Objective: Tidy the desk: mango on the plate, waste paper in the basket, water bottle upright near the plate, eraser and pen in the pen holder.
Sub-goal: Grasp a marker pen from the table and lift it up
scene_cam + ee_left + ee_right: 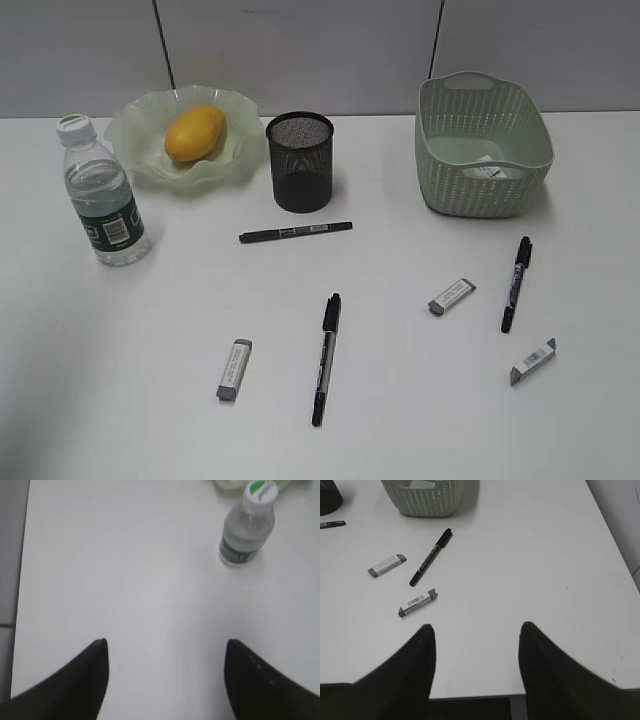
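Note:
The mango lies on the wavy pale-green plate. Left of the plate the water bottle stands upright. A white wad, the waste paper, sits inside the basket. Three black pens and three erasers lie on the table in front of the black mesh pen holder. My left gripper is open over bare table short of the bottle. My right gripper is open at the table's near edge, empty.
In the right wrist view a pen and two erasers lie ahead to the left. The table's left edge and right edge show. Neither arm appears in the exterior view.

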